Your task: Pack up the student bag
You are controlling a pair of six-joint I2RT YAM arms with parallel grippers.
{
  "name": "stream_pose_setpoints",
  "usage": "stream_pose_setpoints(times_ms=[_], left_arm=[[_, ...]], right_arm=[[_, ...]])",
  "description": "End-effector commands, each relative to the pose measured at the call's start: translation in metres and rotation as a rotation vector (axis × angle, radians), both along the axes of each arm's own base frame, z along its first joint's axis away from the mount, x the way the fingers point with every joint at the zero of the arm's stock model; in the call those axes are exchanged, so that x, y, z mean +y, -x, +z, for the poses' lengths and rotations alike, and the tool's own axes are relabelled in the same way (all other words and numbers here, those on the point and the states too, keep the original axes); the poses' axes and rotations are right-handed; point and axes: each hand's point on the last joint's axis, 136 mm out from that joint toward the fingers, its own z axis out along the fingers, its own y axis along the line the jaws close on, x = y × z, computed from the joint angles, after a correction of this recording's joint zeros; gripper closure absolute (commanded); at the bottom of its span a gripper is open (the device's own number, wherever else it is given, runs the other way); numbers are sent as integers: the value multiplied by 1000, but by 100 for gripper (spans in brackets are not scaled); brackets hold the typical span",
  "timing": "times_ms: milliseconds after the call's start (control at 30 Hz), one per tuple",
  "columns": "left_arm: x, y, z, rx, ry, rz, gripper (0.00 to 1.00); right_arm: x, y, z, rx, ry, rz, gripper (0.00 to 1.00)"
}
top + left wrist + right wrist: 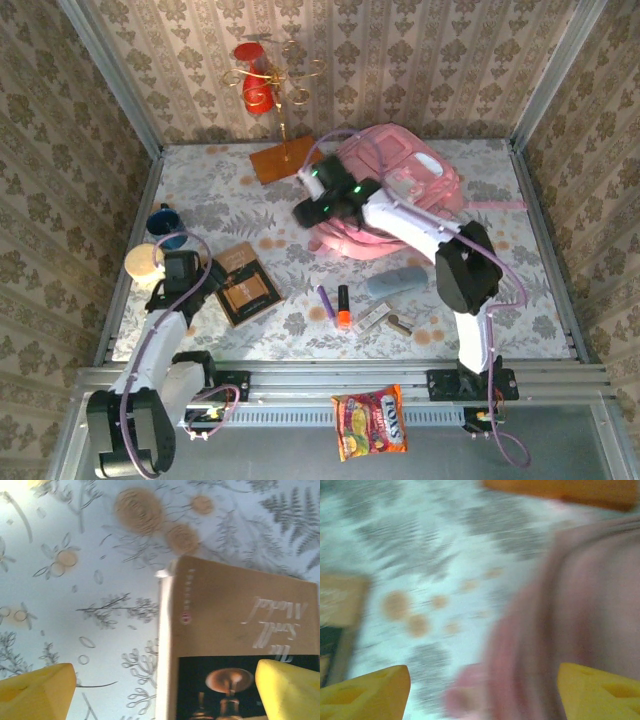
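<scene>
The student bag (400,185), a big soft pink backpack, lies at the back right of the table. My right gripper (305,210) hovers at its left edge. In the blurred right wrist view my right gripper (482,695) is open, its yellow fingertips (365,692) wide apart, with pink bag fabric (580,610) below and nothing gripped. My left gripper (205,278) is low at the left, beside a brown book (247,285). In the left wrist view my left gripper (165,695) is open over the spine edge of a brown book (235,615), not touching it.
An orange marker (343,306), a purple pen (327,300), a grey-blue pouch (397,282) and small items (385,319) lie at the front centre. A blue cup (163,218) and a cream cup (143,262) stand at the left edge. A wooden-based gold stand (283,150) is at the back. A snack packet (370,422) lies on the front rail.
</scene>
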Motion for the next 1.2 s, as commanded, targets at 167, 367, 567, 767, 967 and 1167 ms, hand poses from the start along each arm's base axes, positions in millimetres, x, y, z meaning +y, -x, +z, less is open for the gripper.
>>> stream_pose_setpoints(times_ms=[167,367,567,767,967,1167], left_arm=[[-41,0,-20,25,213,-156,16],[-46,9,-30,67,270,-127,21],[-61,8,-37,93,358,-163,27],[-77,-8,-13,-19,419,-234,49],[-91,-18,5,-71,388,-338,68],[-97,-23,9,-75,405,-348,84]], right_arm=[[96,75,-56,314,-247,-6,25],[109,89,-105,420,-216,-57,26],[124,103,-117,479,-281,-34,37],[124,110,-118,507,-335,-52,54],[120,105,-114,492,-348,-75,59],[109,96,-109,480,-360,-96,50]])
